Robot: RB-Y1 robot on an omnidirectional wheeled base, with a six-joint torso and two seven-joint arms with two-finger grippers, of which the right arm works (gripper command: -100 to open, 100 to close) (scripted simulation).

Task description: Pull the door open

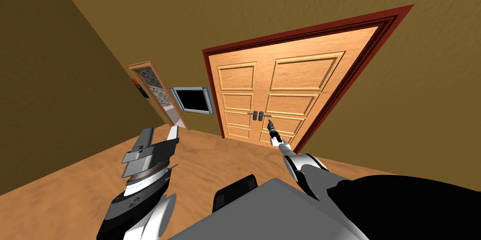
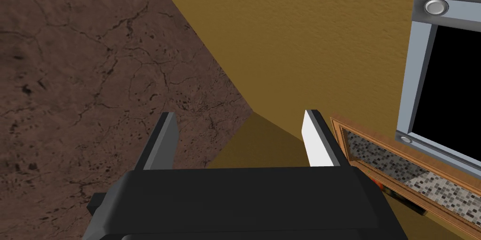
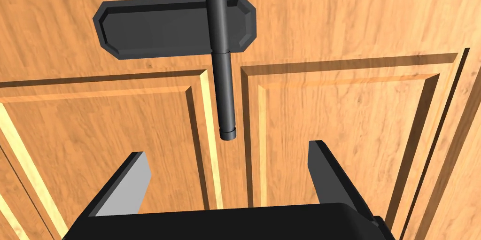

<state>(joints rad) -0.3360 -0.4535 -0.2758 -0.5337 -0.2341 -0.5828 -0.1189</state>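
Left gripper (image 2: 240, 141) hangs well left of the grainy orange raised-panel wooden double door (image 1: 291, 77), thin blades spread, nothing in them. On the door's right leaf, the slim dark round-bar lever handle (image 3: 224, 91) runs sideways off its flat chamfered dark plate (image 3: 155, 28), tip aimed away from the centre seam. Right gripper (image 3: 230, 171) sits just short of that tip, blades spread, not touching.

My head camera looks steeply down and forward at the double door (image 1: 272, 96) from some way back. The right wrist camera faces this same door from very near, its dark handle (image 3: 224, 96) just ahead. The left wrist camera points aside at a ceiling corner, at its right edge the grey-framed panel (image 2: 415, 73), also in the head view.
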